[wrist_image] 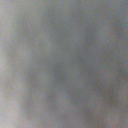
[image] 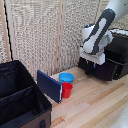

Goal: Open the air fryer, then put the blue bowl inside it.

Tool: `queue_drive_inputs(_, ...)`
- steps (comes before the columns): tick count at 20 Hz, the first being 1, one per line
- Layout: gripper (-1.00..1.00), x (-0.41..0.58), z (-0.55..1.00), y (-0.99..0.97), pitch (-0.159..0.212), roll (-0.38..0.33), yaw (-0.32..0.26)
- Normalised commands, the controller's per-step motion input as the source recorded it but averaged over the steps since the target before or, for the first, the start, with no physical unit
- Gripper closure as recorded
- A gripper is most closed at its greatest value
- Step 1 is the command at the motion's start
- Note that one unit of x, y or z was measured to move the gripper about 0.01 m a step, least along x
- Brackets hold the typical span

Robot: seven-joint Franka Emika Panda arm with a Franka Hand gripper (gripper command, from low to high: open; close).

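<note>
pincer [image: 91, 68] at air fryer [image: 116, 55] front, grip state unclear | blue bowl [image: 66, 77] behind red cup [image: 66, 90] | no legible writing

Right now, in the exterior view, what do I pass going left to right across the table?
Black suitcase → dark-blue panel → red cup, with the blue bowl just behind it → gripper → air fryer. The wrist view is too blurred to help.
</note>
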Motion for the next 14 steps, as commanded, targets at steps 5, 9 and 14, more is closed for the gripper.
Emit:
queue_drive_inputs(5, 1.00, 0.006, -0.25, 0.45, 0.040, -0.131, 0.096)
queue_drive_inputs(9, 1.00, 0.004, -0.26, 0.08, 0.100, -0.142, 0.061)
queue_drive_inputs(14, 1.00, -0.010, -0.09, -0.01, 0.049, -0.030, -0.030)
